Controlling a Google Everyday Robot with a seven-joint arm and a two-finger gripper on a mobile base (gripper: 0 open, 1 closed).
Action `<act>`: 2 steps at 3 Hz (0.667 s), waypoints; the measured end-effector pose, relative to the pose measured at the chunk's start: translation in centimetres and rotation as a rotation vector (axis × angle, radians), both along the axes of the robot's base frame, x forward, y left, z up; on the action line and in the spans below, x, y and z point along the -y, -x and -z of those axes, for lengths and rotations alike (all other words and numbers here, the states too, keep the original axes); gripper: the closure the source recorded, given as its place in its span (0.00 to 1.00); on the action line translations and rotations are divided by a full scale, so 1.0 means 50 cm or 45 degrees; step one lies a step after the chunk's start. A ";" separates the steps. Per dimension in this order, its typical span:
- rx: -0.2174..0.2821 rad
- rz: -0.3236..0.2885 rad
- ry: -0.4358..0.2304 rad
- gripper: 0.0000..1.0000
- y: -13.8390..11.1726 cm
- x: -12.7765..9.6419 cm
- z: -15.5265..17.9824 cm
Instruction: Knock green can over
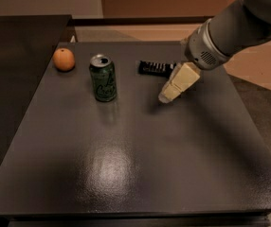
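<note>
The green can stands upright on the dark table, toward the back left. It is dark green with a silver top and pale lettering. My gripper, with cream-coloured fingers, hangs above the table to the right of the can, about a can's height away from it. The grey arm reaches in from the upper right.
A round orange fruit lies left of the can near the table's back left corner. A flat black ribbed object lies behind the gripper, partly covered by it. The table's right edge borders a tan floor.
</note>
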State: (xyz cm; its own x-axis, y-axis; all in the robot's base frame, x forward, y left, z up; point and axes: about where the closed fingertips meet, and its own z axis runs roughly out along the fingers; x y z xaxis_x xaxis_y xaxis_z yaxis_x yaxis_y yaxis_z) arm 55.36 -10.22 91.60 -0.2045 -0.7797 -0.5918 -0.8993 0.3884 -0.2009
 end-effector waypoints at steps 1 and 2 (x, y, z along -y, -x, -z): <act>0.016 0.011 -0.114 0.00 -0.036 -0.060 0.010; 0.033 0.003 -0.221 0.00 -0.056 -0.111 -0.002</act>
